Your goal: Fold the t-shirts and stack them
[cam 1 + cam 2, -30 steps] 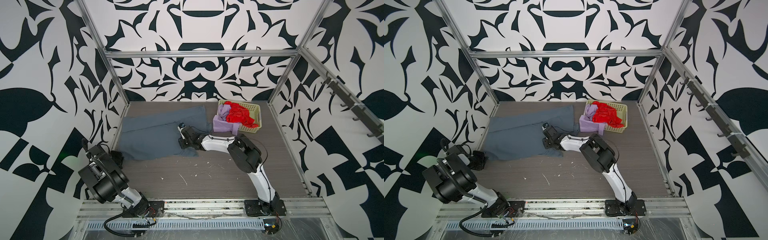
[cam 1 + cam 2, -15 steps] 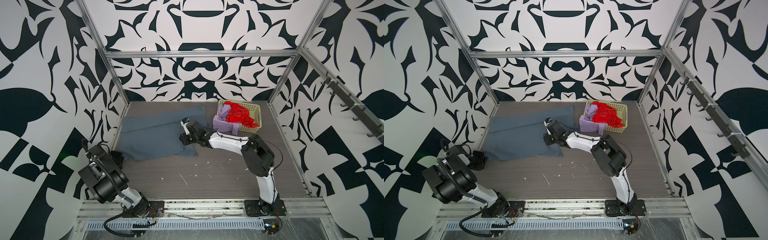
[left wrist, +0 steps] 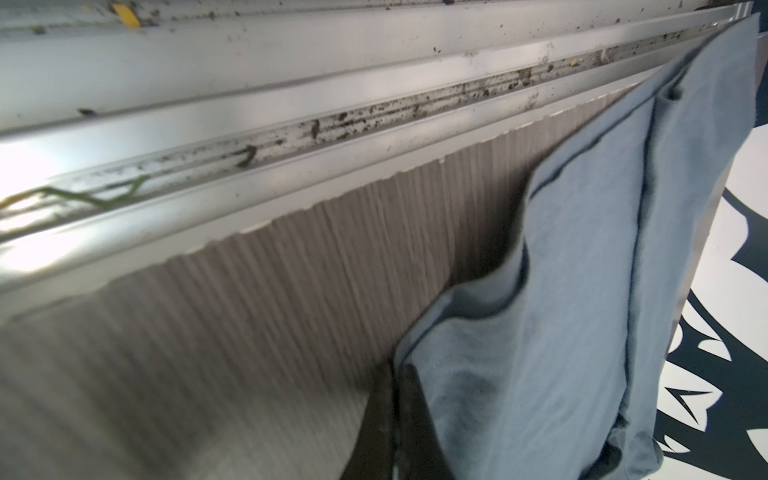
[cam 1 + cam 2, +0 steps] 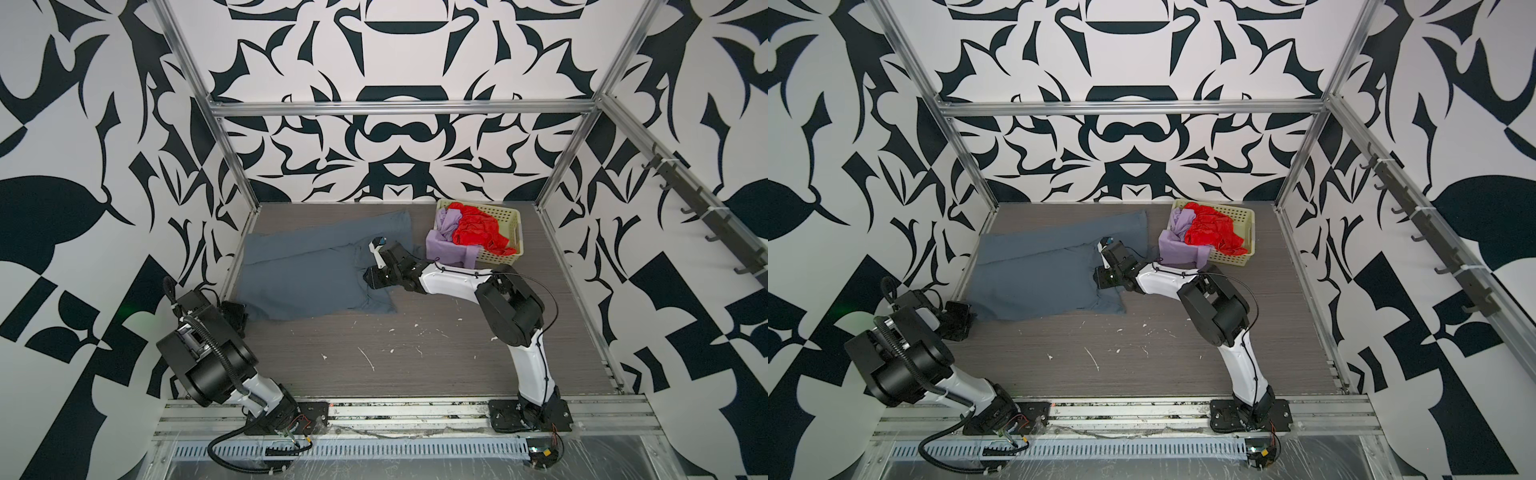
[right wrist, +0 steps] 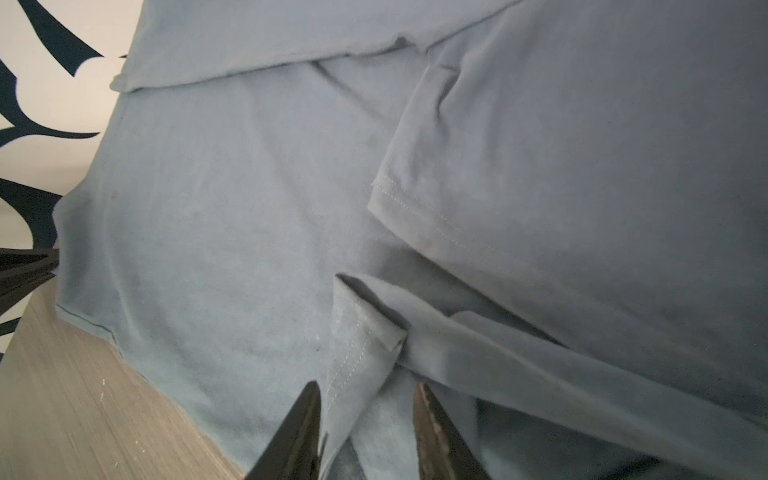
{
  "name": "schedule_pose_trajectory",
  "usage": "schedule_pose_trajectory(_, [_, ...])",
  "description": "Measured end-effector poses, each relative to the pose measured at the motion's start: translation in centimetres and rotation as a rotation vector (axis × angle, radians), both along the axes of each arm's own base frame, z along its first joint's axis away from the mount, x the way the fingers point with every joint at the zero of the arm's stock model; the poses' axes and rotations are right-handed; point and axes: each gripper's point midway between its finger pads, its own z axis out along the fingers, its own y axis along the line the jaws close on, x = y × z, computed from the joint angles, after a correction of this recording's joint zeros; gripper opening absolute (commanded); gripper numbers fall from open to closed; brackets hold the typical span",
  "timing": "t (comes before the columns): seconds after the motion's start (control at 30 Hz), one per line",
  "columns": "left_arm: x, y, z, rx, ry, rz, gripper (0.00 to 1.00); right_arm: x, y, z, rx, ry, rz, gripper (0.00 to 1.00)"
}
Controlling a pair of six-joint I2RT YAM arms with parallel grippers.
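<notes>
Blue-grey shirt (image 4: 307,266) spread on table (image 4: 415,353), far left; limp, light, we expect sag. Left gripper (image 3: 395,374) clamps near corner. Right gripper (image 5: 365,386) parted astride stitched hem fold: our best hold.

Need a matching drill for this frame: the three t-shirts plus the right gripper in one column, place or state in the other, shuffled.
Things:
1. blue-grey t-shirt
2. red t-shirt
3. lilac t-shirt
4. right gripper

Place or state:
a. piled inside the basket
b. open, tips either side of a cloth fold
c. spread out on the table
d. draped over the basket's rim

Pairs: 1-c, 2-a, 3-d, 4-b
</notes>
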Motion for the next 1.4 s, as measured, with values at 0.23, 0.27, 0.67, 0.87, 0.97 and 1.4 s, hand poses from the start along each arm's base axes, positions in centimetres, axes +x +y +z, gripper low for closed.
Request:
schedule_pose_trajectory(0.23, [0.0, 0.0, 0.0, -0.001, 0.0, -0.001, 0.0, 0.7, 0.6, -1.9, -0.03, -0.01, 0.014, 0.45])
schedule_pose_trajectory(0.27, [0.0, 0.0, 0.0, -0.001, 0.0, -0.001, 0.0, 1.0, 0.8, -2.0, -0.03, -0.016, 0.016, 0.45])
schedule_pose_trajectory(0.67, [0.0, 0.0, 0.0, 0.001, 0.0, -0.004, 0.0, 2.3, 1.8, -2.0, -0.032, -0.057, 0.005, 0.25])
schedule_pose_trajectory(0.87, [0.0, 0.0, 0.0, 0.002, -0.001, -0.008, 0.0, 2.3, 2.4, -1.5, -0.022, -0.068, 0.009, 0.0])
schedule_pose_trajectory(0.97, [0.0, -0.1, 0.0, 0.001, -0.002, -0.008, 0.0, 2.3, 2.5, -1.4, -0.024, -0.072, 0.006, 0.0])
schedule_pose_trajectory(1.4, [0.0, -0.4, 0.0, -0.015, -0.006, -0.014, 0.0, 1.3, 0.4, 9.2, 0.081, -0.194, -0.052, 0.0])
